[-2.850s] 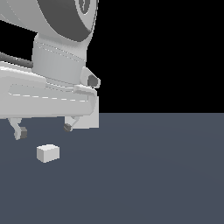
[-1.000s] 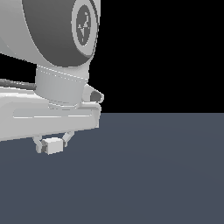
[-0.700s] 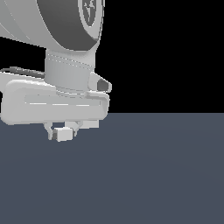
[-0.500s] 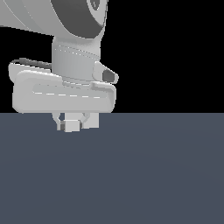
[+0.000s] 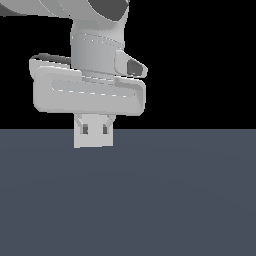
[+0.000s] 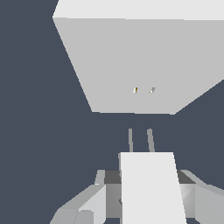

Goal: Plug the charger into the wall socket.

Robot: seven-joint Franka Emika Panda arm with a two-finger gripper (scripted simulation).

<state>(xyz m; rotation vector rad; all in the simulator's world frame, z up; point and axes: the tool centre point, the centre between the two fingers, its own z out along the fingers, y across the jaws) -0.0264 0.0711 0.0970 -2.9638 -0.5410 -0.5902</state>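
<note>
My gripper (image 5: pixel 95 131) is shut on the charger (image 5: pixel 93 139), a small white block held clear above the floor in the exterior view. In the wrist view the charger (image 6: pixel 151 188) sits between my fingers (image 6: pixel 89 205), and its two thin prongs (image 6: pixel 130 140) point toward the wall socket (image 6: pixel 127 61). The socket is a flat white square plate with two tiny orange-dark holes (image 6: pixel 135 90) near its centre. The prongs are short of the plate, with a gap between them, and roughly in line with the holes. The socket is in view behind the fingers and charger in the exterior view.
A plain dark grey-blue floor (image 5: pixel 165 200) lies under everything, with black background above it. The arm's wide hand body (image 5: pixel 87 92) fills the upper part of the exterior view's left.
The charger lay on the floor with the fingers open above it. The gripper has since closed on it, lifted it, and carried it toward the exterior view's right while turning.
</note>
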